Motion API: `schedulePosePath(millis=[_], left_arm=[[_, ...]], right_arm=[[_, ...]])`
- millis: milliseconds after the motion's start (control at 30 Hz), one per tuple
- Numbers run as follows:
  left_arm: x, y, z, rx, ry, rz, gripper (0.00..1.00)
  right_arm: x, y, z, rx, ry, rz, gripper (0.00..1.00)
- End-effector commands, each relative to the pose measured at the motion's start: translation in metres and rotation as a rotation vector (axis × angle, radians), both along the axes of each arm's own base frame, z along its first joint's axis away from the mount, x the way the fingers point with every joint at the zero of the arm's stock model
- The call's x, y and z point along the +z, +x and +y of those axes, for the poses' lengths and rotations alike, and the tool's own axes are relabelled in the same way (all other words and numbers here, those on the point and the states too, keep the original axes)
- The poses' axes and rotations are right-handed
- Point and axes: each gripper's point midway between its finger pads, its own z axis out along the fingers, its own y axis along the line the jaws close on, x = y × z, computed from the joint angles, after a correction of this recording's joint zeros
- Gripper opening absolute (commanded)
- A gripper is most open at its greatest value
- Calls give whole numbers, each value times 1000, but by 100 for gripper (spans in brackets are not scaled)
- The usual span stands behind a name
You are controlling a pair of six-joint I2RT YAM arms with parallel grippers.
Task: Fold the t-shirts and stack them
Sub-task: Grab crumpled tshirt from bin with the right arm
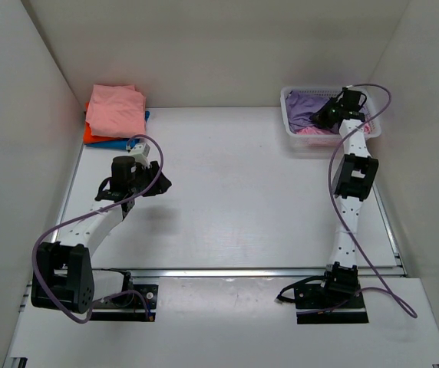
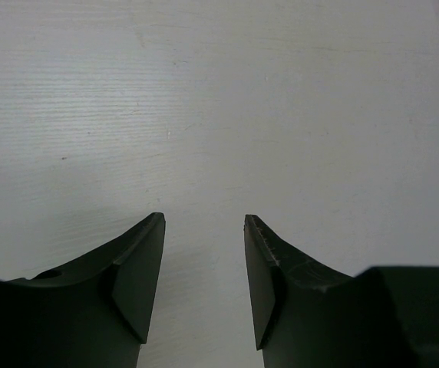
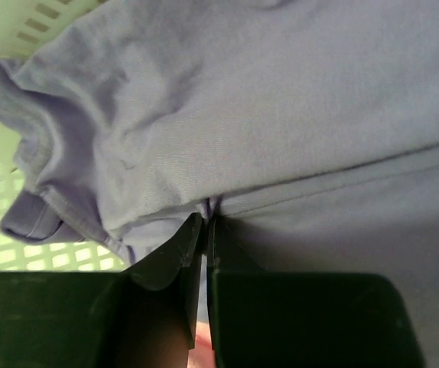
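Observation:
A lavender-purple t-shirt (image 1: 305, 107) lies crumpled in the white mesh basket (image 1: 288, 126) at the back right, on top of a brighter pink shirt (image 1: 315, 133). My right gripper (image 1: 323, 116) is down in the basket and shut on a fold of the lavender shirt (image 3: 281, 100); in the right wrist view the jaws pinch the cloth (image 3: 208, 218). A folded salmon-pink shirt (image 1: 116, 109) tops a stack at the back left, over an orange-red one (image 1: 90, 136) and a blue one (image 1: 120, 144). My left gripper (image 1: 162, 184) is open and empty over bare table (image 2: 204, 222).
White walls close in the table (image 1: 235, 199) on the left, back and right. A metal rail (image 1: 265, 271) runs along the near edge by the arm bases. Purple cables loop off both arms.

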Motion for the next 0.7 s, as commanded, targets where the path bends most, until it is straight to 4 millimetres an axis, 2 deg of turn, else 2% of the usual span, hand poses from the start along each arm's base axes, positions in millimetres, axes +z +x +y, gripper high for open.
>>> schedulePosePath(millis=[0, 33, 67, 100, 267, 333, 367, 433, 467, 500, 533, 567, 600, 633, 667], left_arm=[[18, 9, -4, -10, -18, -50, 56], [21, 11, -3, -8, -21, -59, 56], [19, 9, -4, -11, -23, -53, 56], [19, 9, -5, -10, -23, -54, 56], [23, 7, -11, -22, -38, -69, 56], [26, 5, -12, -24, -48, -75, 56], [29, 4, -14, -27, -49, -86, 56], [35, 0, -14, -26, -63, -105, 57], [32, -2, -16, -33, -68, -105, 56], [33, -5, -16, -31, -73, -111, 56], [33, -11, -17, -30, -89, -104, 55], [34, -13, -17, -29, -102, -108, 55], [40, -16, -18, -33, -116, -118, 51], [55, -16, -14, -18, -127, -166, 44], [63, -16, -9, 3, -127, -194, 42]], right_arm=[[51, 11, 11, 112, 81, -159, 0], [63, 12, 11, 120, 78, -186, 0], [90, 12, 6, 121, 77, -233, 0], [108, 12, 2, 129, 73, -274, 0], [207, -8, 19, 225, 49, -438, 0], [251, -20, 34, 271, 18, -516, 0], [286, -35, 43, 298, 1, -562, 0], [333, -58, 59, 333, -29, -627, 0], [341, -64, 69, 360, -46, -642, 0], [366, -79, 82, 389, -72, -685, 0], [395, -97, 88, 394, -108, -730, 0], [409, -111, 105, 422, -117, -747, 0], [441, -134, 117, 438, -152, -810, 0], [470, -161, 124, 436, -193, -858, 0], [471, -168, 138, 443, -200, -848, 0]])
